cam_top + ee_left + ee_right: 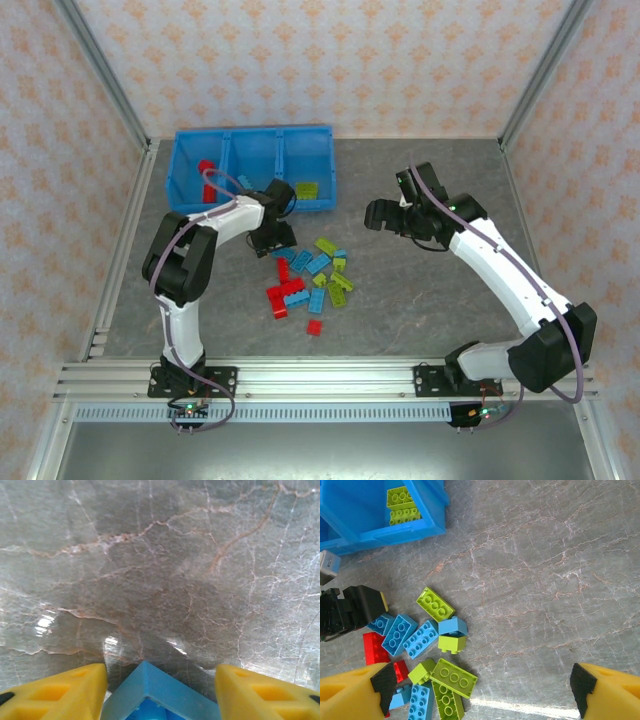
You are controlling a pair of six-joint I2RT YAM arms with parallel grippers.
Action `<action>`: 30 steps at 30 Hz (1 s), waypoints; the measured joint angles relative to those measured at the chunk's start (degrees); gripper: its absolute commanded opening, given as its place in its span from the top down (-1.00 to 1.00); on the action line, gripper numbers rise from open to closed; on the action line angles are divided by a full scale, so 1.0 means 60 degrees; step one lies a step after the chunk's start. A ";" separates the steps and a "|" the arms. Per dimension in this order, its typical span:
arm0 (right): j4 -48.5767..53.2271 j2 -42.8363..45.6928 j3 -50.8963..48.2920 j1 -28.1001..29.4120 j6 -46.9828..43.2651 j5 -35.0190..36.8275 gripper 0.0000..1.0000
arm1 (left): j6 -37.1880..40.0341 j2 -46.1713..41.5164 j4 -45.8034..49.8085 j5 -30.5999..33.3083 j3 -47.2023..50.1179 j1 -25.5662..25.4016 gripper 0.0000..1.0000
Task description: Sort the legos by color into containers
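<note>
The legos (312, 280) lie in a loose pile of red, light blue and lime green bricks mid-table; in the right wrist view the pile (427, 650) is at lower left. The containers are one blue tray (250, 133) at the back left. Its left compartment holds red bricks (207, 180) and its right one green bricks (307, 190). My left gripper (272, 240) is low at the pile's upper-left edge, its yellow fingers (75, 690) closing on a light blue lego (150, 685). My right gripper (385, 215) hangs open over bare table to the right of the pile.
A single red brick (314, 327) lies apart, nearer the front edge. Metal frame posts (110, 100) and patterned walls enclose the table on three sides. A rail (330, 375) runs along the front by the arm bases. The tray corner (420, 530) sits close behind the pile.
</note>
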State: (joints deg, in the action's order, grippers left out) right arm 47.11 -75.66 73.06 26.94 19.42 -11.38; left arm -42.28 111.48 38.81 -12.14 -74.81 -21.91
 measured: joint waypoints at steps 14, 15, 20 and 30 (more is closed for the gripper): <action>-0.0084 0.0127 -0.0259 0.0000 0.0011 -0.0033 -0.84 | -0.1060 -0.0495 -0.0375 -0.0608 0.0368 0.0222 0.41; -0.0080 0.0157 -0.0288 0.0000 0.0015 -0.0033 -0.84 | -0.1086 -0.0594 -0.0368 -0.0601 0.0357 0.0259 0.44; -0.0109 0.0193 -0.0346 0.0000 0.0044 -0.0033 -0.84 | -0.1129 -0.1075 -0.0324 -0.0466 0.0087 0.0488 0.46; -0.0149 0.0193 -0.0375 0.0000 0.0040 -0.0029 -0.84 | 0.0382 -0.1264 0.0801 -0.0138 -0.1494 0.0000 -0.59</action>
State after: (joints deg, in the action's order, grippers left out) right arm 46.22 -74.50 70.81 26.94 19.66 -11.55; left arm -39.99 103.90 43.62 -12.97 -83.77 -21.91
